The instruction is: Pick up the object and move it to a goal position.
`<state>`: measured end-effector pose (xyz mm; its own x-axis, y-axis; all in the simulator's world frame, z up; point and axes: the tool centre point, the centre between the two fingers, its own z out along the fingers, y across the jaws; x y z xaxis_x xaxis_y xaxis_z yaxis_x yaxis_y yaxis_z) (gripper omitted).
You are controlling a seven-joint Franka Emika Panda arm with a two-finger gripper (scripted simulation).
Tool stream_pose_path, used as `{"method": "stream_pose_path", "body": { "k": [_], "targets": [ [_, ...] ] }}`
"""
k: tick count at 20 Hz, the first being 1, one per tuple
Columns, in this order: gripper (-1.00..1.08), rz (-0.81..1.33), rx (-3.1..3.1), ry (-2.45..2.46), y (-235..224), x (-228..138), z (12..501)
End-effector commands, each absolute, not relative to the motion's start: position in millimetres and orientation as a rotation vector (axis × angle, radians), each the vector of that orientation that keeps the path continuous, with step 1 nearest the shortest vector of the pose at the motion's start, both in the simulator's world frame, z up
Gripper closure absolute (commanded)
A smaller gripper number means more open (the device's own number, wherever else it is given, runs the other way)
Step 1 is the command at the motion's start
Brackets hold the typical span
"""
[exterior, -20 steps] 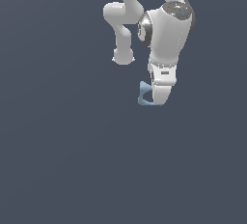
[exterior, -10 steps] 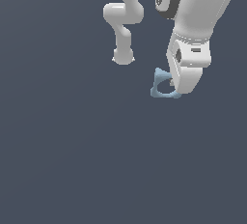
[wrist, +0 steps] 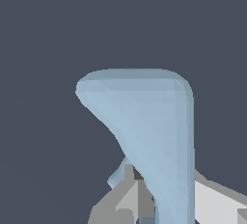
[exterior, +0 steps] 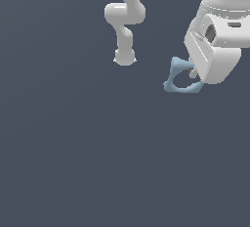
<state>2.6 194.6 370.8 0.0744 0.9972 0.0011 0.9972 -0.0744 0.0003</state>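
pincer [exterior: 193,74] gripping ring [exterior: 179,77] (wrist: flared corner)

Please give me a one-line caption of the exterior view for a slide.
Franka Panda gripper holding a small pale-blue ring-shaped piece with flared corners over a plain dark grey floor.

White arm at the exterior view's upper right, gripper [exterior: 191,74] downward, jaws seemingly clamped on something.
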Motion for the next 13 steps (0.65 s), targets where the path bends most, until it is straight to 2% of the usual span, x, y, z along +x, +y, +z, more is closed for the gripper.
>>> {"method": "stream_pose_path", "body": {
  "k": [1,13],
  "targets": [
    [1.08,0.000,-2.303,-2.136,199,6,380],
    [1.08,0.000,-2.303,-2.136,208,14,398]
  ]
}}
